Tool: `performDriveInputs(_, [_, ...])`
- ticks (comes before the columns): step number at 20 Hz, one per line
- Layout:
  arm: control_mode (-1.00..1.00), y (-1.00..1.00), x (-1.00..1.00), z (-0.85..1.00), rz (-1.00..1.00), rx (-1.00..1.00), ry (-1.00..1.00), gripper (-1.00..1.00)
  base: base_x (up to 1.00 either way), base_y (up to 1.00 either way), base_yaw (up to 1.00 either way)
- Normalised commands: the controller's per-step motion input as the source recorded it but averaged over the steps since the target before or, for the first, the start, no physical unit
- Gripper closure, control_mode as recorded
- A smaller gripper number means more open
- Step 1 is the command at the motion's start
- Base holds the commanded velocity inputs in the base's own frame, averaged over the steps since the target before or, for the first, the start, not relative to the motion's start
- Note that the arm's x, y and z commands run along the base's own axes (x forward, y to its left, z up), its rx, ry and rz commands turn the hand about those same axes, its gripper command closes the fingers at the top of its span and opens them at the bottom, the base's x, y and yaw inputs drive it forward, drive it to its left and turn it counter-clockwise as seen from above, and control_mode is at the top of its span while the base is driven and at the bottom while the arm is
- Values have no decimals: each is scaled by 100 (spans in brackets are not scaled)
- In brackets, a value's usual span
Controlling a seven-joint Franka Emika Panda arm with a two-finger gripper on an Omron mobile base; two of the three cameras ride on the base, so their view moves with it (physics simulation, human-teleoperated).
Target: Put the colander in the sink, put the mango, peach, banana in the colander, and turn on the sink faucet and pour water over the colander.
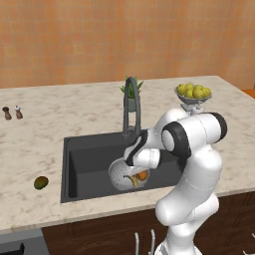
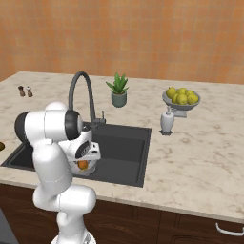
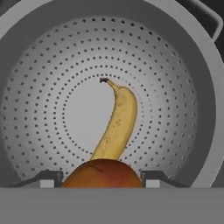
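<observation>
Currently the gripper [image 3: 101, 179] hangs directly over the colander [image 3: 109, 92], its two finger tips [image 3: 48, 178] standing on either side of the peach [image 3: 103, 174] at the bottom centre of the hand view. The tips sit just beside the fruit's flanks; the jaws appear to pinch the peach, though actual contact cannot be confirmed.

Handling, as a judgement: the peach is round, light and soft-skinned, so it should be held across its widest part with modest force. The banana [image 3: 117, 124] lies on the colander floor, running up from the peach toward the middle of that frame, stem end uppermost. The mango [image 1: 41, 183] rests on the counter [image 1: 30, 149] at the left edge of the left base view, well apart from the sink [image 1: 89, 159]. It is oval and probably smooth, so a grasp across its short axis seems best.

Arm pose: the elbow is folded high at the right of the left base view, with the forearm reaching down and left into the sink. The wrist points the hand down into the colander, near the faucet [image 1: 131, 107].
</observation>
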Motion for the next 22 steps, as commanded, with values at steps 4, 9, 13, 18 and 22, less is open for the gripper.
performDriveInputs(4, [-100,7,20,-18,1,0,-2,100,0,0,0])
performDriveInputs(9, [-100,7,6,-3,0,0,0,-100,0,0,0])
performDriveInputs(13, [-100,0,0,0,0,0,0,-100,0,0,0])
performDriveInputs(18, [-100,0,0,11,0,0,0,-100,0,0,0])
performDriveInputs(22, [-100,0,0,41,0,0,0,-100,0,0,0])
